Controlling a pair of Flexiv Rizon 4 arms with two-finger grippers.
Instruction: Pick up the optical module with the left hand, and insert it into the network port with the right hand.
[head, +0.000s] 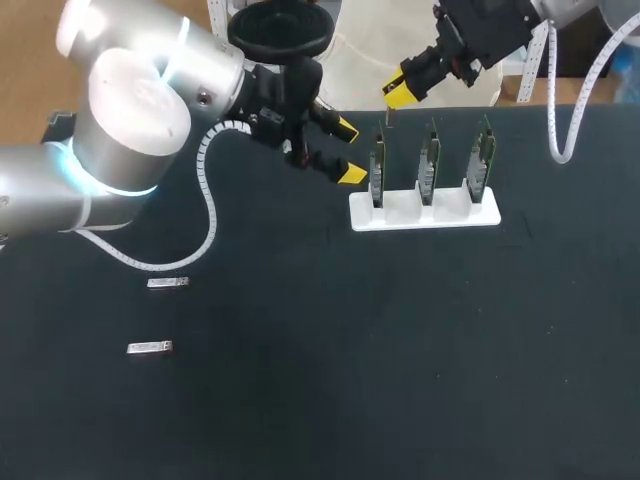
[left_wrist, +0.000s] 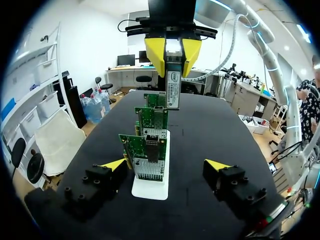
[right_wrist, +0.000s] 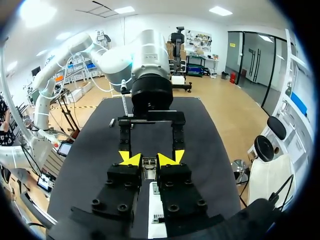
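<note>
Evidently the right jaws pinch the optical module (left_wrist: 172, 90) upright above a network port (left_wrist: 151, 147) so it can drop straight in, while the left jaws stand wide and empty beside the white stand (left_wrist: 150, 189).

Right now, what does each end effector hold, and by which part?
Right end effector: optical module, by its upper end. Left end effector: nothing.

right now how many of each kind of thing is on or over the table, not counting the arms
optical modules: 3 (two lying on the table, one in the right gripper)
green boards: 3
white holder: 1
total: 7
</note>
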